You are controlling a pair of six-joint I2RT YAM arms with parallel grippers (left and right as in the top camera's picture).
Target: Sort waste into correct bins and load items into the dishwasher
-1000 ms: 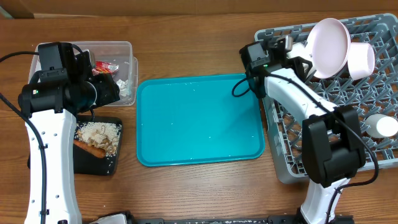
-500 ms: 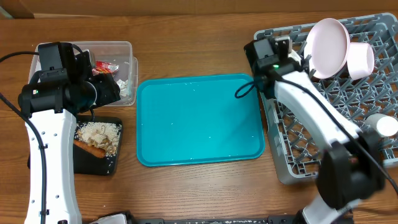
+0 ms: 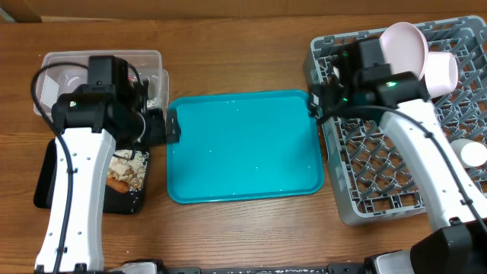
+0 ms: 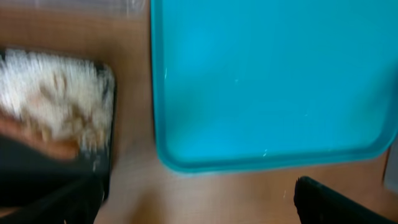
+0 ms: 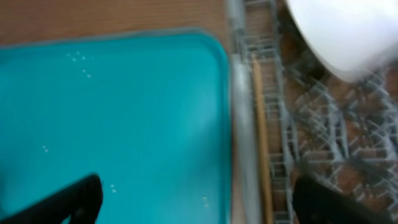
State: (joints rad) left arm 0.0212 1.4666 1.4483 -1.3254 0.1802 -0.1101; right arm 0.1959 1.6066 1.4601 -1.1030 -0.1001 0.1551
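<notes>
Holds the left pincer (image 3: 172,129) spread wide, nothing between its fingers (image 4: 329,202), high over the 9 o'clock rim of the teal tray (image 3: 243,144). Holds the right pincer (image 3: 318,99) parted too and just as bare, above the seam where that tray's 3 o'clock edge meets the grey dish rack (image 3: 380,183). At 8 o'clock from the teal tray, just beside it with a thin strip of bench (image 3: 228,38) between: the flat black tray (image 3: 46,183), partly under the left arm. In its 3 o'clock half, beige grainy leftovers (image 3: 125,164) heaped up, with the orange carrot-like stick (image 3: 116,184) lying at their 6 o'clock side, touching them. At 10 o'clock from the teal tray: the clear tub (image 3: 99,53), mostly covered by the same arm, so cannot tell the full contents; only a glimpse of white paper scraps (image 3: 157,85) against its 3 o'clock wall. In the rack, toward 12 o'clock: the pale pink plate (image 3: 407,42) standing tilted among the pegs, and the small pale cup (image 3: 444,72) on its side at the plate's 4 o'clock, touching it. At the rack's 3 o'clock edge: the small white bowl (image 3: 473,154). From the right wrist, blurred: a thin wooden chopstick (image 5: 261,124) lying inside the rack along its 9 o'clock wall; cannot tell whether one or two.
</notes>
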